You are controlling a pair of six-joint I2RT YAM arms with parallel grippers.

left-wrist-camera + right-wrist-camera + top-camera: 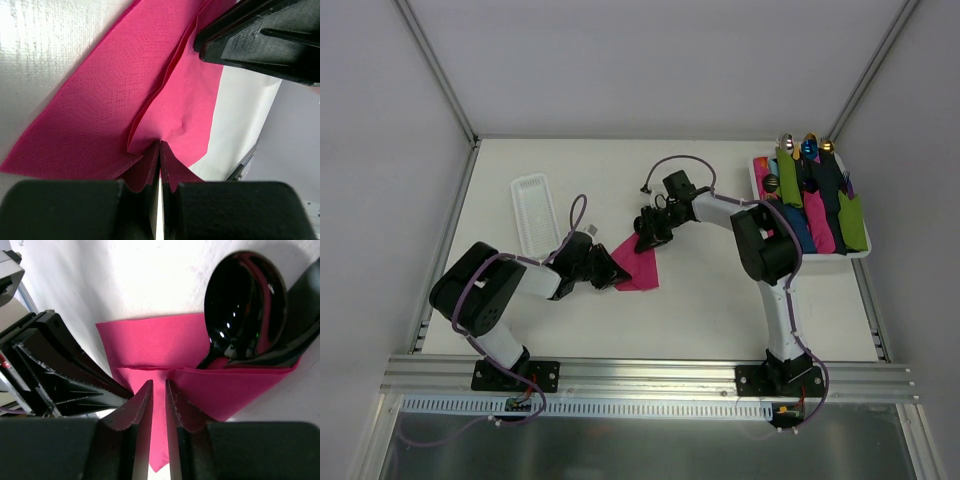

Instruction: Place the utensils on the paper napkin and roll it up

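Paper napkin is lying mid-table in top view, left gripper and right gripper both on it. Left wrist: fingers are pinching a pink fold, nearly closed. Right wrist: narrow fingers are closing on napkin edge, black utensils lying tucked inside.

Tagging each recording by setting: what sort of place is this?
Probably a lab test cell: a white table boxed by plain white walls, an aluminium rail along its near edge, and a tray of rolled napkins.
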